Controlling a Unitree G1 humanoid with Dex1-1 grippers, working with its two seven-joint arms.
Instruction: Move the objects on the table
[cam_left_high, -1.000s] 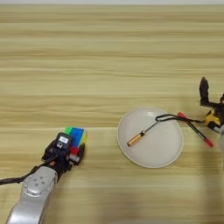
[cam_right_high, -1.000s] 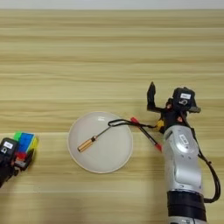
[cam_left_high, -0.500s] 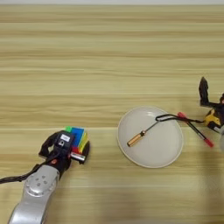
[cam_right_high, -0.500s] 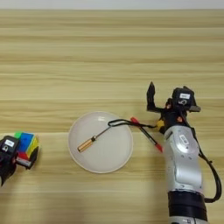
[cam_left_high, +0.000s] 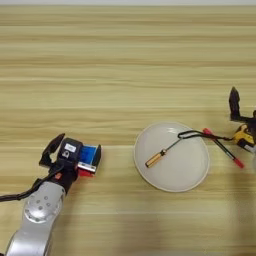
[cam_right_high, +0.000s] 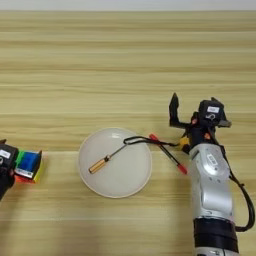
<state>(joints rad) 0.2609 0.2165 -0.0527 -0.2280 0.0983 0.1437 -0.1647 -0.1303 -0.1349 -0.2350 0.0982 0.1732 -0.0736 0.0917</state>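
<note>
Multicoloured puzzle cube (cam_left_high: 86, 159) has stayed in about the same spot on the wooden surface (cam_left_high: 125, 65), wedged between the left end effector's (cam_left_high: 72, 152) spread fingers, while the right end effector (cam_right_high: 194, 116) sits open, unmoved.

The far half of the table (cam_left_high: 125, 55) is bare wood, free passage from side to side. In the near half, the plate (cam_right_high: 130, 181) sits mid-table with the tool (cam_right_high: 106, 160) lying across it; a cord runs off the rim rightward, beside the red pen (cam_right_high: 167, 153), up to the right gripper (cam_right_high: 196, 111). The cube (cam_right_high: 28, 165) and left gripper (cam_left_high: 72, 151) block the near left. Between cube and plate lies an open lane of wood.
</note>
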